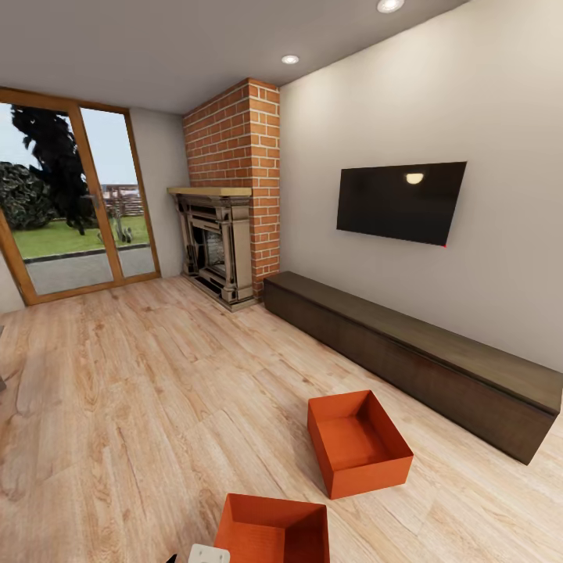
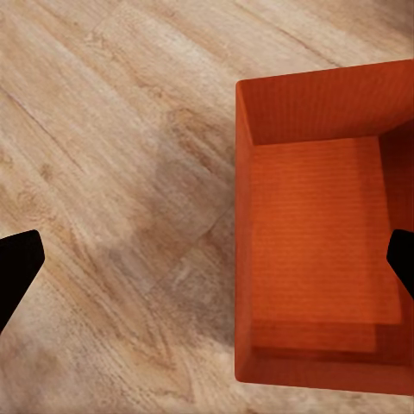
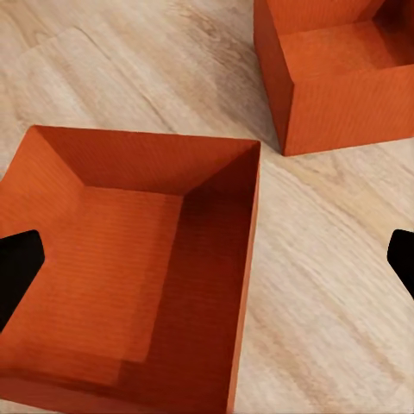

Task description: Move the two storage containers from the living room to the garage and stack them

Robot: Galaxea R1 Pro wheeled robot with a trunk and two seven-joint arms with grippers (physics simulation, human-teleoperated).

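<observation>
Light wood plank floor [image 1: 141, 375] of the living room is in front of me, w/ brick fireplace [image 1: 234, 156], black TV [image 1: 400, 202] and long dark cabinet [image 1: 422, 363] by the wall. Two storage containers sit on the planks, near but apart: far container [image 1: 358, 442], near container [image 1: 274, 530] just below my head cam. Left gripper [image 2: 207, 263] and right gripper [image 3: 207, 267] are both wide open, holding nothing; right one is over the near container.

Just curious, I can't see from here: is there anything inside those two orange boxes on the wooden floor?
Both look empty. The farther storage container shows only its bare orange bottom, as does the nearer storage container. The floor under them is bare.
</observation>
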